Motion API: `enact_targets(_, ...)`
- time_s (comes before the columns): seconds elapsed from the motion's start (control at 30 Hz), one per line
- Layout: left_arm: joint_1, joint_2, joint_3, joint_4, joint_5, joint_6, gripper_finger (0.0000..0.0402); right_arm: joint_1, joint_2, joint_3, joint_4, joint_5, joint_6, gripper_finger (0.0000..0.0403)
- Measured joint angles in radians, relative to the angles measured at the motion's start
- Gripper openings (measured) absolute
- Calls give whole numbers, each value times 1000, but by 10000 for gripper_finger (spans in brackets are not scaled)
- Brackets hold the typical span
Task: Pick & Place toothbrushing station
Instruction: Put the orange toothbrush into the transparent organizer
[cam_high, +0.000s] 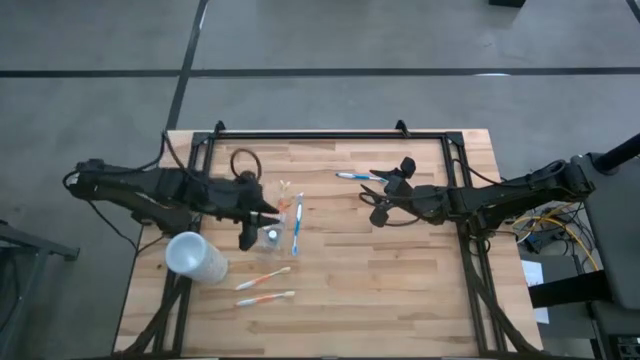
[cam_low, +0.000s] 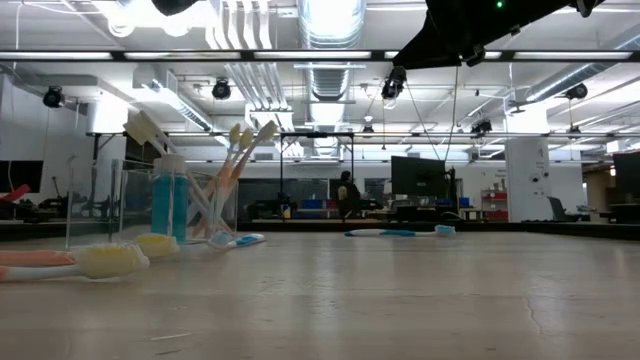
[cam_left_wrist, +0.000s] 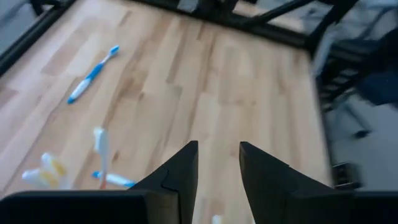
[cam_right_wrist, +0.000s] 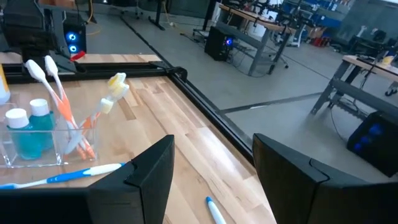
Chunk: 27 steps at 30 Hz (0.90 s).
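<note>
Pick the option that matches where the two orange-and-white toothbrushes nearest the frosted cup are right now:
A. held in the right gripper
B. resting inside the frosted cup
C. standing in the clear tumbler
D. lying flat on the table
D: in the high view the two orange-and-white toothbrushes lie flat on the bare wood of the table, just beside the frosted cup, outside the clear tumbler.

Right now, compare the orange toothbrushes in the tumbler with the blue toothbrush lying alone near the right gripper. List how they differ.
The orange toothbrushes stand tilted, heads up, inside the clear tumbler; the lone blue toothbrush lies flat on the table. The orange toothbrushes cluster by the left gripper; the blue one lies apart, close to the right gripper. Their handles are orange against its blue. Both kinds are slim with white parts.
</note>
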Motion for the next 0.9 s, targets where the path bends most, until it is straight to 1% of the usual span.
enact_targets(0.07, -40, 1, -40, -1, -68, -16, 119, 0, 0, 0, 0, 0, -5, 210)
enact_targets(0.13, -78, 1, -78, -1, -111, -49, 119, 0, 0, 0, 0, 0, -3, 210)
enact_targets(0.23, -121, 1, -123, 8, -140, -138, 119, 0, 0, 0, 0, 0, -2, 210)
enact_targets(0.33, -151, -1, -146, 8, -143, -213, 119, 0, 0, 0, 0, 0, -8, 210)
enact_targets(0.53, -190, -1, -187, 13, -96, -254, 119, 0, 0, 0, 0, 0, -9, 210)
enact_targets(0.7, -198, 19, -219, 15, -69, -332, 119, 0, 0, 0, 0, 0, -9, 210)
enact_targets(0.77, -191, 32, -221, 14, -26, -350, 119, 0, 0, 0, 0, 0, -9, 210)
enact_targets(0.9, -153, 82, -192, -2, 120, -348, 119, 0, 0, 0, 0, 0, -9, 210)
